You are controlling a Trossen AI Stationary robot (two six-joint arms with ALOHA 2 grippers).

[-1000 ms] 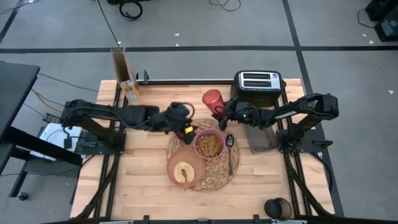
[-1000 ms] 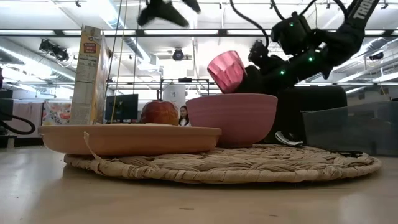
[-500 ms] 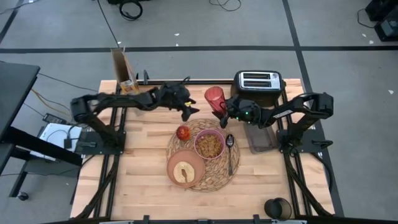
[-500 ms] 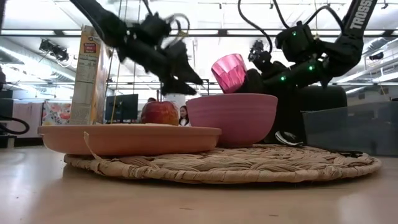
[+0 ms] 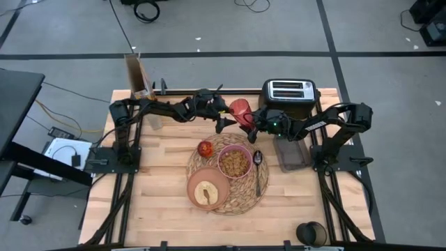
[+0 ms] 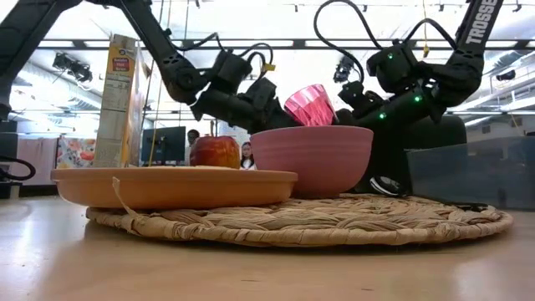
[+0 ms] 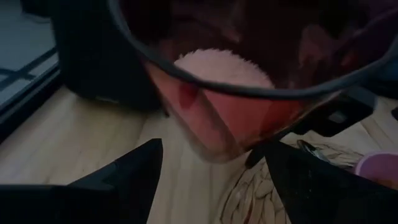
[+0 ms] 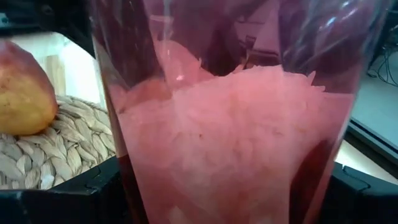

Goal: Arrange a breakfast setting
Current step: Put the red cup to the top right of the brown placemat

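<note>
Pale wooden bench stands on a grey floor, with a workshop of ceiling lights and screens showing beyond it in the low view. On the bench lies a large round woven straw placemat. A small pink bowl holding brownish cereal sits on the mat, and a tan-brown plate carrying a toast slice rests at the mat's front edge, just beside the bowl. A red apple sits on the mat's left rim, and a metal spoon lies on the mat to the right of the bowl.

Behind the mat, a translucent pinkish-red tumbler is tilted and off the bench, as the low view shows it above the bowl's rim. The right end effector grips it, with dark fingers on either side of the glass in the right wrist view. The left end effector sits right against the tumbler's other side with its fingers spread apart; in the left wrist view the tumbler's rim fills the space ahead of the two dark fingertips, which do not press on it.

A black two-slot toaster stands at the back right, a tall cereal box at the back left, and a grey tray lies right of the mat.
</note>
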